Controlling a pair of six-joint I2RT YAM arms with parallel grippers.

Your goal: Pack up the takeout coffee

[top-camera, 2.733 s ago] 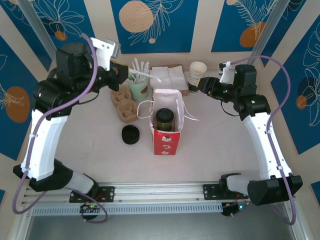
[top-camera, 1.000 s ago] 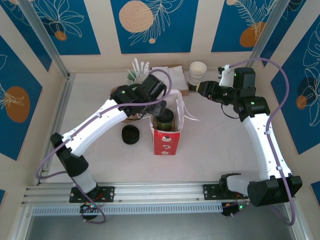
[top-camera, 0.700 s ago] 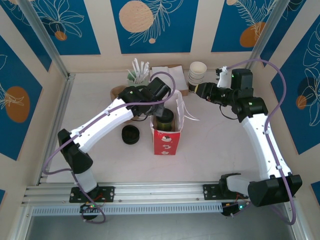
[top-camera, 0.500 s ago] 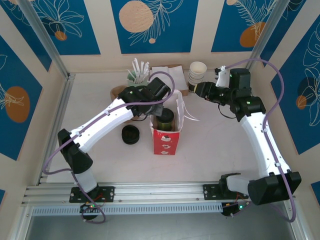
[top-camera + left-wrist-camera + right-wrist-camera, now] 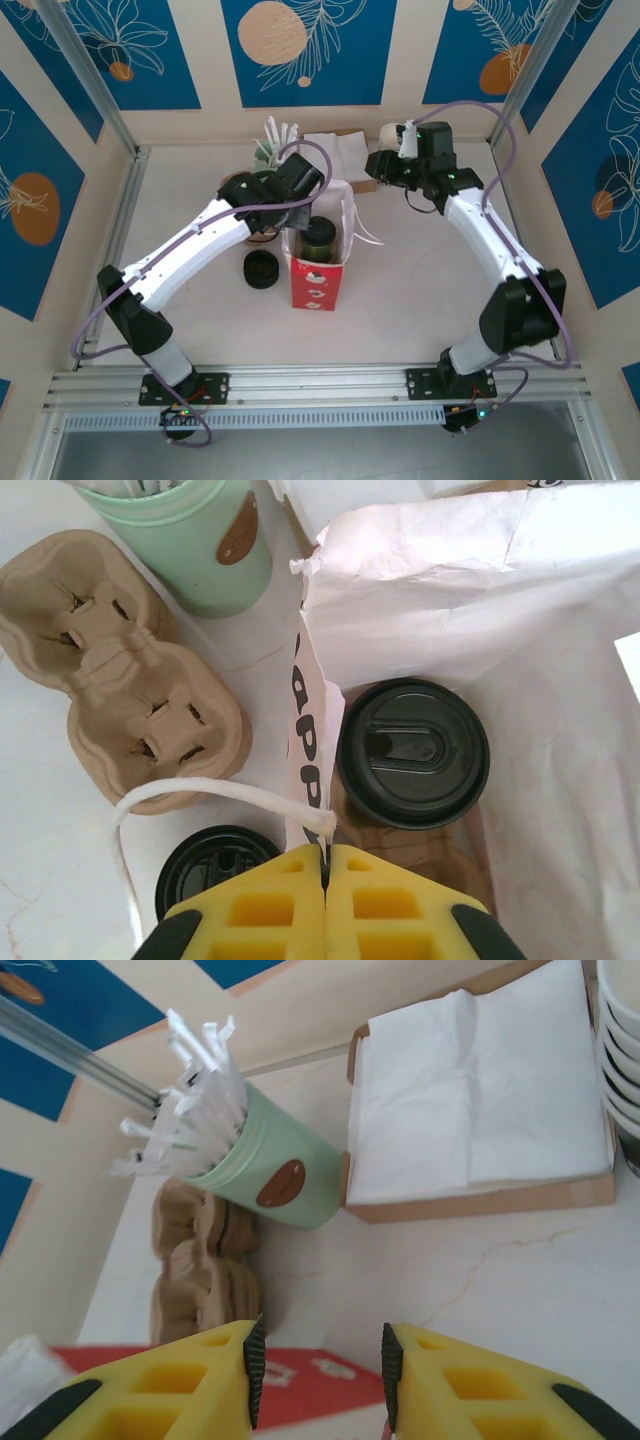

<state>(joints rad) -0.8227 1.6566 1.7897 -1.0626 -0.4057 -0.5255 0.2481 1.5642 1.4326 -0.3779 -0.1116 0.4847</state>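
Top external view: the table [image 5: 420, 290] carries the same things as half a second earlier, but both arms have moved. The right arm [image 5: 490, 240] has swung left, close to the stack of white cups [image 5: 622, 1040], and its wrist is now to the right of the napkin tray [image 5: 480, 1195]. The left arm [image 5: 200, 235] reaches to the red paper bag [image 5: 318, 268], which now stands a little further left than before and leans slightly.

In the left wrist view, the left fingers [image 5: 290, 900] are pressed together on the top edge of the bag's left wall, just beside the white string handle [image 5: 200, 790]. The right fingers [image 5: 200, 1380] stand moderately apart with nothing between them.

The takeout coffee [image 5: 413, 752] stands upright inside the bag. Its black lid faces the camera, and the bag walls hide most of the olive cup.

The left arm covers most of the cardboard cup carrier [image 5: 120, 670] in the top view. The mint-green cup [image 5: 265, 1175] with white sticks stands beside the carrier.

The loose black lid [image 5: 261, 269] lies on the table just left of the bag, and the left fingers partly hide it in the left wrist view. The frame's right edge cuts off the stacked cups in the right wrist view. The bag shows there as a blurred red strip along the bottom.
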